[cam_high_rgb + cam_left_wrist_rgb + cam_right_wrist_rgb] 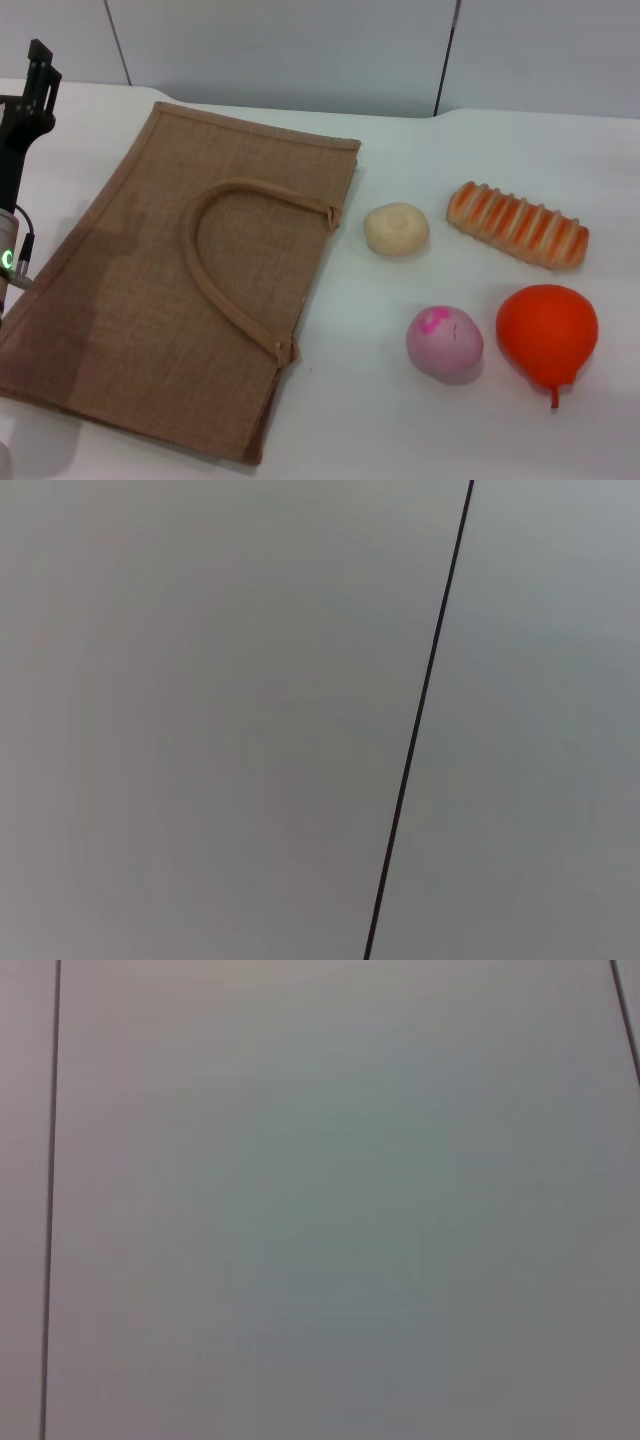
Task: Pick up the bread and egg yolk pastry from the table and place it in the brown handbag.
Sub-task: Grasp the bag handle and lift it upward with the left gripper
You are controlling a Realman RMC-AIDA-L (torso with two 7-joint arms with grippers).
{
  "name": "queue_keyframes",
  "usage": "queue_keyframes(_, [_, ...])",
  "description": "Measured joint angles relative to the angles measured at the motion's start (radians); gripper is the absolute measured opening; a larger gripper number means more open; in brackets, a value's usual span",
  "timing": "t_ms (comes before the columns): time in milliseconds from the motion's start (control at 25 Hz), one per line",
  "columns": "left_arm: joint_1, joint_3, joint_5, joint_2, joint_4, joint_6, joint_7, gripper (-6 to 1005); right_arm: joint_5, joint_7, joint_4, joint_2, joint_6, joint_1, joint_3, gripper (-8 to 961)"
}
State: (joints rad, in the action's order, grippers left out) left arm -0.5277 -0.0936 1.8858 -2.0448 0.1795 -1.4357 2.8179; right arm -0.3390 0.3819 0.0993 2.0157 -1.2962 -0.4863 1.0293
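Observation:
The brown handbag (190, 290) lies flat on the white table at the left, its looped handle on top. Just right of it sits the egg yolk pastry (396, 229), a pale cream dome. Farther right and a little back lies the bread (518, 225), orange with cream stripes. My left gripper (40, 72) is raised at the far left edge of the head view, beyond the bag's back corner and away from the food. The right gripper is out of view. Both wrist views show only a blank grey wall with dark seams.
A pink round bun (445, 343) with a magenta spot rests in front of the pastry. An orange-red pear-shaped fruit (547, 334) lies to its right. A grey panelled wall (300, 50) runs behind the white table (400, 430).

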Motion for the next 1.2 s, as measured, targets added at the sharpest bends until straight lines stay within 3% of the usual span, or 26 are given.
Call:
queue_keyframes(840, [0.001,0.0,-0.052,0.005,0.0,0.008,-0.03,716,0.0,0.0,-0.001,-0.001,0.0,0.004,0.0,876])
queue_keyframes(1040, [-0.002,0.0,-0.149,0.012,-0.037,0.01,-0.177,716,0.0,0.0,-0.001,-0.002,0.0,0.005,0.0,874])
queue_keyframes(1200, [-0.003,0.0,-0.276,0.013,-0.156,0.021,-0.471,715,0.0,0.0,-0.001,-0.002,0.0,0.008,0.0,871])
